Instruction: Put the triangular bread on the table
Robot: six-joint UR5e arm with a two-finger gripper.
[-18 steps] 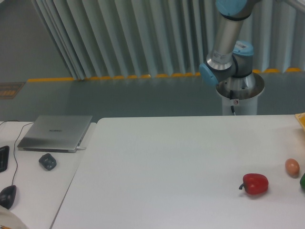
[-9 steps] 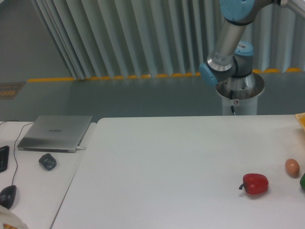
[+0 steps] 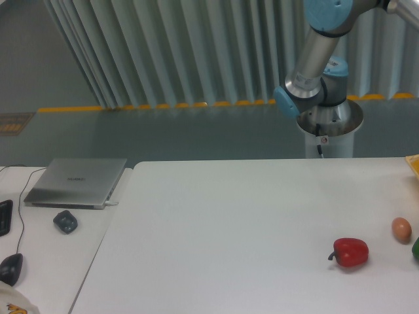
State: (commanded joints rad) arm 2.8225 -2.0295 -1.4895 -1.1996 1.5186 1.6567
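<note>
Camera view shows only the arm (image 3: 319, 59) rising behind the table (image 3: 229, 222); gripper and bread are out of frame, so jaw state is unknowable. Pepper (image 3: 349, 252) lies near the egg (image 3: 401, 229). Likely the carrying step; next, lowering over bare tabletop left of the pepper.

The table (image 3: 229, 229) is lying flat and filling most of the lower view, a large white, smooth rectangular top with a faintly glossy surface and rounded near-left edge. Its far edge is running straight across below the grey floor, and its left side is slanting down toward the bottom of the view, sitting just beside a second white surface. Its right part is running out of view. The bread is not showing clearly anywhere; a small yellow-orange sliver (image 3: 413, 164) at the far right edge is possibly it, but too little is showing to tell.
</note>
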